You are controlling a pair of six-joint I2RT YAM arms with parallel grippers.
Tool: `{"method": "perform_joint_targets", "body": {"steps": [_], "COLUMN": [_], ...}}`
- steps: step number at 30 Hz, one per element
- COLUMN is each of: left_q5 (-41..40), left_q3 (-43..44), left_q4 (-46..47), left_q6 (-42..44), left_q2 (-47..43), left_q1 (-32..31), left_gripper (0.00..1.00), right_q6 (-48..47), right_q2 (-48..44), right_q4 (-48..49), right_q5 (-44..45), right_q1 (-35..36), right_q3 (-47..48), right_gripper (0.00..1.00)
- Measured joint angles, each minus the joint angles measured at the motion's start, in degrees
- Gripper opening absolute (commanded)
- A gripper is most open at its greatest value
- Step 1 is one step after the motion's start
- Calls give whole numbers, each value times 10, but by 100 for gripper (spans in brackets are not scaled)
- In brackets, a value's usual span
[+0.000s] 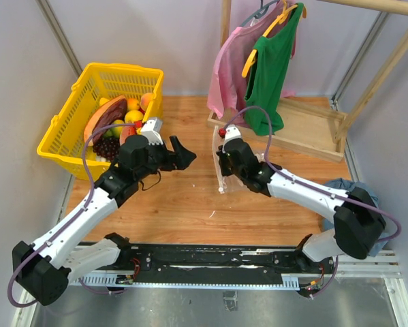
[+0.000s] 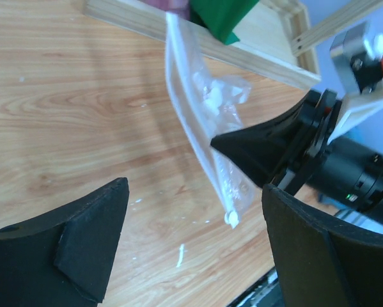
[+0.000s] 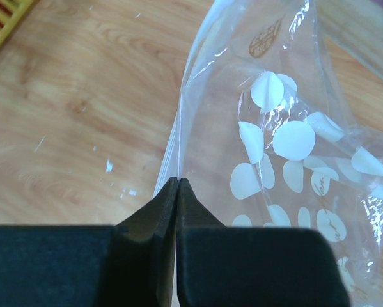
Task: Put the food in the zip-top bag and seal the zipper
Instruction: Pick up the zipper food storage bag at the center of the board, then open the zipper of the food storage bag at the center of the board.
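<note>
Zip-top bag (image 3: 293, 141), just one, is pinched in closed right gripper (image 3: 178, 182); left gripper (image 2: 194, 185) gapes wide, empty.

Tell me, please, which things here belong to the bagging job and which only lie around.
Job: zip-top bag, held by the right gripper, jaws shut; toy food in the yellow basket.
Lying about: green shirt, pink shirt, wooden rack.

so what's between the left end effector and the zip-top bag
Nothing but bare wooden table, seen from the top external view. The left end effector is open, apart from the zip-top bag that the right end effector pinches.
</note>
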Motion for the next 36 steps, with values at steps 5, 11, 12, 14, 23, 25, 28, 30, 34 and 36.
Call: {"method": "perform_joint_targets", "body": {"steps": [5,11,12,14,23,25,28,30,34,36], "left_q5": [-17,-56,-58,-60,-54,-56,-60,-63,-66,-67], "left_q3": [-22,-49,-57,-73,-79,-79,-79,-79,-79,-79], "left_q4": [44,79,86,104,139,140,140,140,144,147], "left_q6": [-63,-114,-122,-140,-170,-173,-176,-178,-179,-181], "left_q2": [14,45,45,47,92,95,99,101,106,110], "left_q1": [-36,-67,-68,-69,-79,-79,-80,-80,-82,-84], "left_gripper": [80,69,69,68,55,52,48,45,31,19], "right_q6": [-10,-12,-12,-12,-12,-12,-12,-12,-12,-12], "right_q2": [-64,-130,-133,-136,-144,-146,-151,-152,-152,-152], "right_q4": [39,108,117,135,167,172,178,181,186,188], "right_q5": [-50,-105,-111,-129,-179,-189,-200,-208,-228,-237], "right_q1": [5,12,13,14,14,14,14,14,14,14], "right_q3": [-73,-130,-133,-138,-148,-148,-148,-149,-149,-149], "right_gripper": [1,1,1,1,1,1,1,1,1,1]}}
